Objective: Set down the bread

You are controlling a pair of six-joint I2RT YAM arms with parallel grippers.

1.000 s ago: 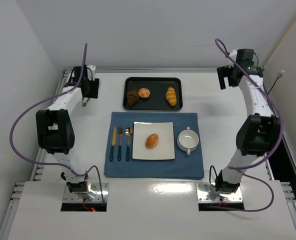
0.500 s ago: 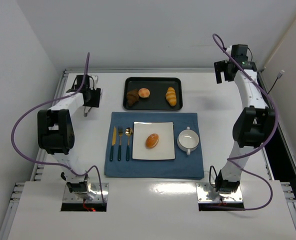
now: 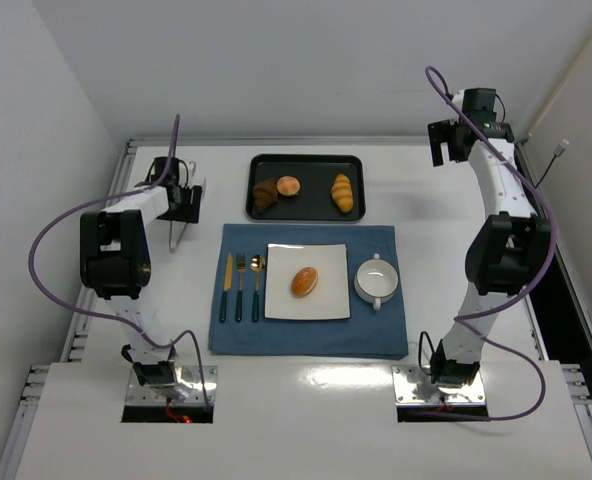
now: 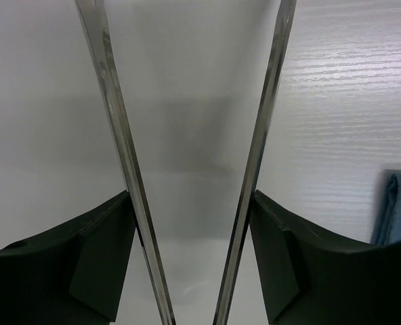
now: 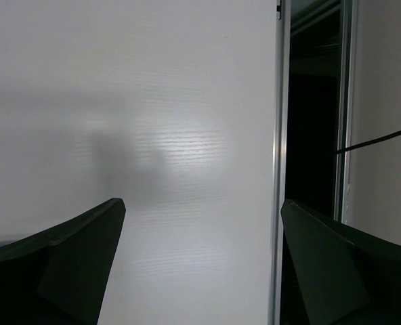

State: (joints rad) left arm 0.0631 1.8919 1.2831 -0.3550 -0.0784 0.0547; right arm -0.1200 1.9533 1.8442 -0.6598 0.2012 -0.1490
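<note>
The glossy orange-brown oval bun [image 3: 305, 281] sits on the white square plate [image 3: 281, 305]. The left gripper [image 4: 187, 40] holds the metal tongs and the right gripper [image 5: 200, 250] hangs released and empty, though a stray sweep could knock it off.

- Bread [image 3: 305, 281]: small smooth oval bun, glossy orange-brown, darker on top, looks whole.
- Lies flat, long axis tilted diag.
- Pos: approx ctr of white sq. plate [image 3: 281, 300], which sits on blue placemat [image 3: 306, 337].
</note>
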